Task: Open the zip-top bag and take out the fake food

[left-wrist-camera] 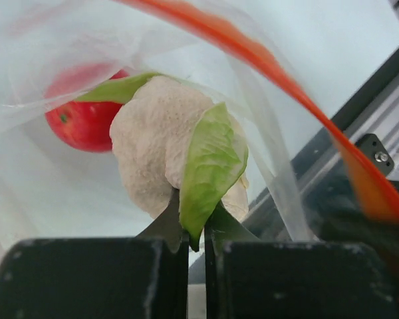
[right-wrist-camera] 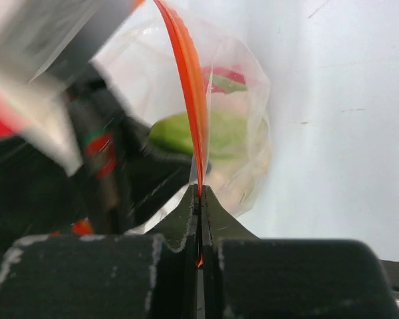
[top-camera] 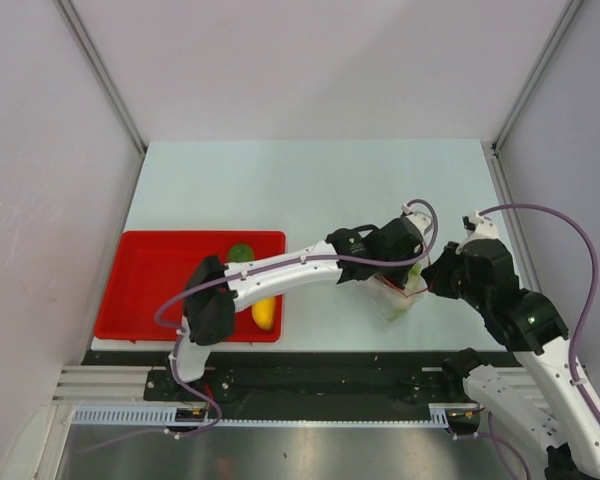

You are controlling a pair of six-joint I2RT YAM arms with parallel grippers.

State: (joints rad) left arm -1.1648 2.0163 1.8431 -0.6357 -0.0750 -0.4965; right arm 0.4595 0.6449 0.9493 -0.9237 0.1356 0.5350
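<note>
Right of centre in the top view, we find the bag (top-camera: 402,298) held between both grippers. Inside its mouth, our left gripper (left-wrist-camera: 196,224) pinches the green leaf (left-wrist-camera: 209,163) of a whitish lumpy piece (left-wrist-camera: 146,139), with a red ball (left-wrist-camera: 80,126) behind it. Our right gripper (right-wrist-camera: 200,199) is clamped on the bag's red strip (right-wrist-camera: 186,86). At lower left, a yellow piece (top-camera: 264,314) lies in the red tray (top-camera: 150,265).

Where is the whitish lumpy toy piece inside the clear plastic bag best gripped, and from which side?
By its thin green leaf, through the open mouth of the clear plastic bag: the leaf is a flat flap facing the mouth, the whitish lumpy piece broad and rounded. The left gripper pinches it there.
</note>
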